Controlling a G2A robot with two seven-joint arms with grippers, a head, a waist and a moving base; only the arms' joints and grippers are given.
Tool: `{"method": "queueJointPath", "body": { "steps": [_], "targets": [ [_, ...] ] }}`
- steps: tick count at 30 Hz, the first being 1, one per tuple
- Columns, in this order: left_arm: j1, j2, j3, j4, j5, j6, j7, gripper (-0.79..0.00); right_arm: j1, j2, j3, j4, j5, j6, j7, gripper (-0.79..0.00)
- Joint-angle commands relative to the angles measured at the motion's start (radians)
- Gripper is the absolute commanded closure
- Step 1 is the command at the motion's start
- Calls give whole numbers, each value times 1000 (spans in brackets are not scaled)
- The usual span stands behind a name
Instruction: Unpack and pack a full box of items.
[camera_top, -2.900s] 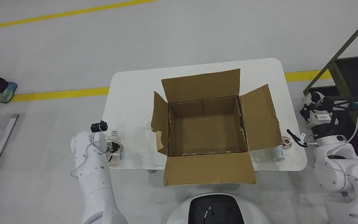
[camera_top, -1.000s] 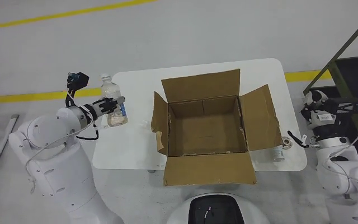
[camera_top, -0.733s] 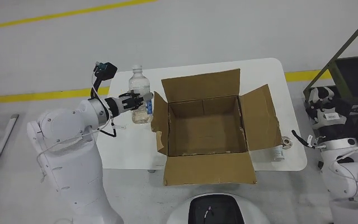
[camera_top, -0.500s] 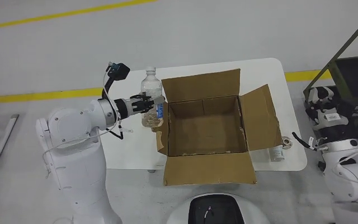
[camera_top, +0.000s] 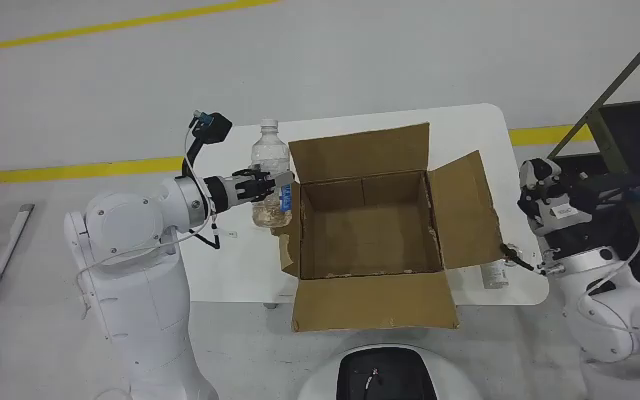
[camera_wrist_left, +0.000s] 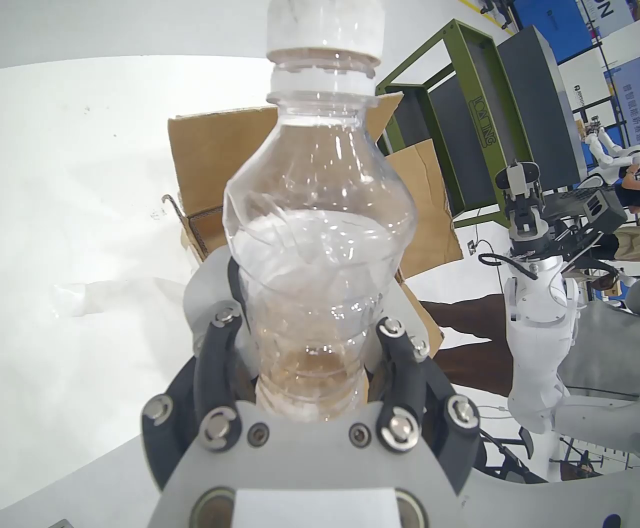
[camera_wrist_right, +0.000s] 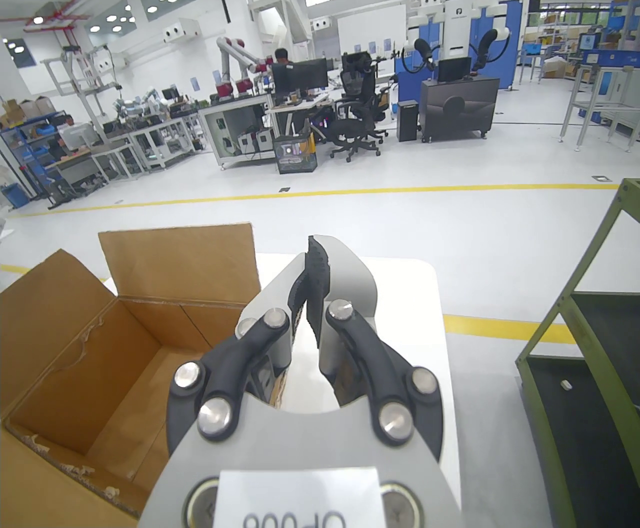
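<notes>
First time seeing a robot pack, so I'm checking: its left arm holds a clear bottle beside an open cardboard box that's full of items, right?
Not quite. The left gripper does hold the clear bottle beside the open cardboard box, but the box is empty: the top view shows only its bare cardboard floor.
</notes>
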Motion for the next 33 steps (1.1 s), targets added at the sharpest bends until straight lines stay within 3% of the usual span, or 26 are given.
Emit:
{"method": "queueJointPath", "body": {
  "steps": [1, 6, 13, 18, 33],
  "targets": [
    [13, -1, 26, -9, -13, 2, 38, 0, 5, 1, -14, 4, -13, 1, 12, 0],
    [-30, -12, 159, 19, -127, 63, 81, 0, 13, 2, -30, 13, -29, 19, 26, 0],
    [-68, -23, 298, 182, -246, 164, 92, 0, 15, 5, -9, 22, -23, 36, 27, 0],
    [-64, -22, 327, 306, -298, 235, 104, 0, 13, 6, 1, 24, -12, 37, 25, 0],
    [-67, -22, 329, 310, -312, 239, 103, 0, 20, 10, 25, 49, 49, 28, -10, 0]
  ]
}}
